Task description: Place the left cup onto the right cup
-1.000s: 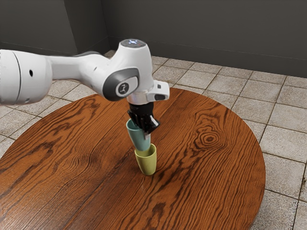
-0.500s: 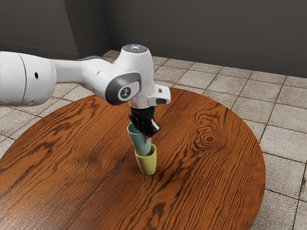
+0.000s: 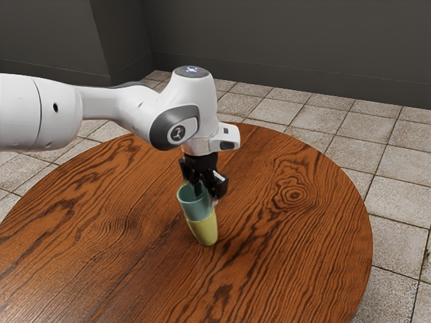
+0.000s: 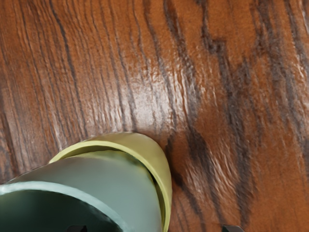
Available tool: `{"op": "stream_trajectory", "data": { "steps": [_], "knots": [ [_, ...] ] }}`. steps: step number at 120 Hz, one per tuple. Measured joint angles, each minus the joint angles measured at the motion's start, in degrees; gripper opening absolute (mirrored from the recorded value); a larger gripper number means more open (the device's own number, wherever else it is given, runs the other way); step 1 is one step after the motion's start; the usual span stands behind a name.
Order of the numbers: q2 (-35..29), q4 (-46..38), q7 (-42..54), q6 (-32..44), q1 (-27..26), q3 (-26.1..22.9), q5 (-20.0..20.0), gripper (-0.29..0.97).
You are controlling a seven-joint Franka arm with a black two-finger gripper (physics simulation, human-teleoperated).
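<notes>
Tool (image 3: pixel 204 192) now stands spread just above the yellow cup (image 3: pixel 204 232). The teal cup (image 3: pixel 195 208) has sunk deeper into the yellow cup and sits nested. You can judge stacking essentially complete.

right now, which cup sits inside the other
The teal cup, leaning in the yellow cup, which stands on the table.
</notes>
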Motion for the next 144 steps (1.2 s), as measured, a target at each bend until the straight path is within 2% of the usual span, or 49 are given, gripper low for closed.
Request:
{"op": "stream_trajectory", "data": {
  "steps": [19, 43, 144],
  "knots": [
    [0.0, 0.0, 0.1, 0.0, 0.0, 0.0, 0.0, 0.55],
    [-0.2, 0.0, 0.2, -0.1, 0.0, 0.0, 0.0, 0.63],
    [-8.3, 1.7, 1.1, -7.9, 0.4, 1.0, -0.4, 0.68]
  ]
}}
